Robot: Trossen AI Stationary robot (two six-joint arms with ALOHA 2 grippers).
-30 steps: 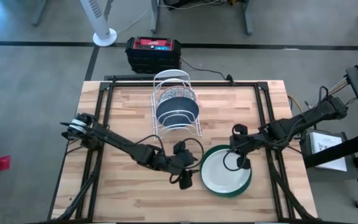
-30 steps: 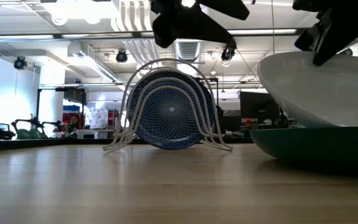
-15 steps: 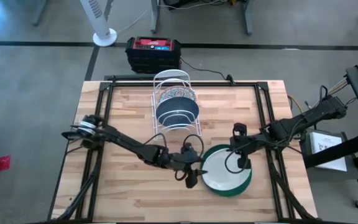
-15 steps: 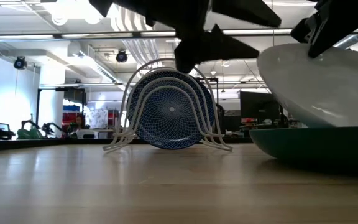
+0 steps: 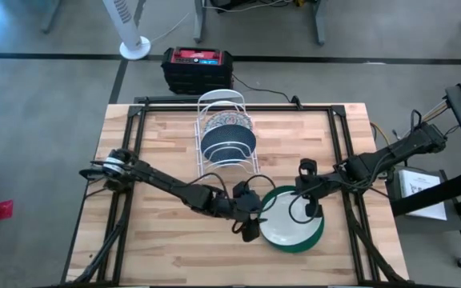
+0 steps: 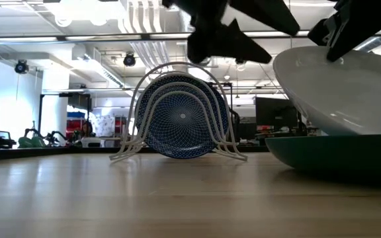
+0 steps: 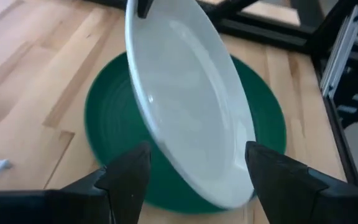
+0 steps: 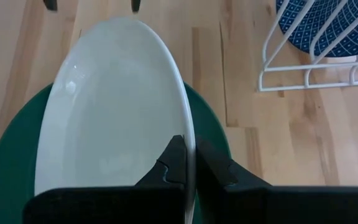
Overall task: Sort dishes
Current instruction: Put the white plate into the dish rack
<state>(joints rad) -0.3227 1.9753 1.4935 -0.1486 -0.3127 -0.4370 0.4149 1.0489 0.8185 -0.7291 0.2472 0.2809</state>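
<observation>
The green plate (image 5: 317, 233) lies flat at the lower right of the high view; the plain white plate (image 5: 282, 222) sits on it tilted, one edge lifted by the right gripper (image 8: 189, 163), fingers clenched on its rim. The left gripper (image 7: 194, 171) hovers by the raised left edge, fingers released, straddling it; the blue speckled plate (image 5: 228, 142) and floral plate (image 5: 227, 122) stand in the white wire rack (image 5: 227, 102), centre top. My worry: that glossy rim slips sideways from a one-edge pinch; it'd clatter onto the green one, or the left gripper nudges it first.
</observation>
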